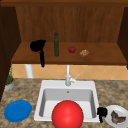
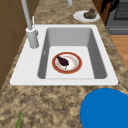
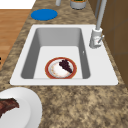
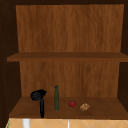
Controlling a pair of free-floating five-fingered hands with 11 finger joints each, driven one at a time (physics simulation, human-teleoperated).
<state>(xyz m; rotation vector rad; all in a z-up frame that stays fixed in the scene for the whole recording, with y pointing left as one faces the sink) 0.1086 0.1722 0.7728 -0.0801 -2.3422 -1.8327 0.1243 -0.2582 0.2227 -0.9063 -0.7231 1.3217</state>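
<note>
Left hand (image 1: 37, 46) up on shelf (image 1: 105, 58), by bottle (image 1: 56, 44).
Fingers curled, holding nothing; right hand (image 1: 101, 111) by plate (image 1: 110, 120), fingers curled, can't tell if touching.

Red ball (image 1: 67, 115) cut off below

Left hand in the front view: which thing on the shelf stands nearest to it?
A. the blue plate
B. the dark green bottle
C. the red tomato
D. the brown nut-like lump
B: the left hand hangs at the shelf's left part, and the dark green bottle stands just to its right, before the tomato.
</note>
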